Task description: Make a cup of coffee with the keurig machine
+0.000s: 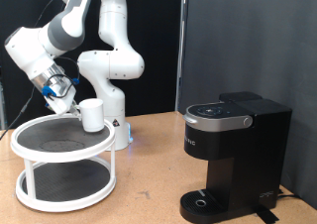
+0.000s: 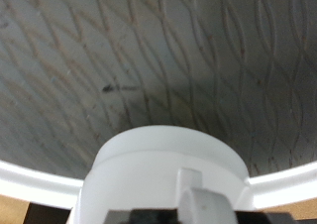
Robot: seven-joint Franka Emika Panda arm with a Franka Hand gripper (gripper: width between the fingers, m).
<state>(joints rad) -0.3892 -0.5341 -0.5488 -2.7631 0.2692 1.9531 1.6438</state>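
Observation:
The white cup is at the top tier of a round white rack, near the tier's edge on the exterior view's right. My gripper reaches down to the cup from the exterior view's left, and its fingers appear closed on the cup's left side. In the wrist view the cup fills the lower middle, with a grey fingertip against it. The cup's handle is hidden. The black keurig machine stands on the table at the exterior view's right, lid down, with its drip tray bare.
The rack has two tiers with dark mesh floors and a white rim. The robot's white base stands behind the rack. A dark curtain hangs behind the wooden table.

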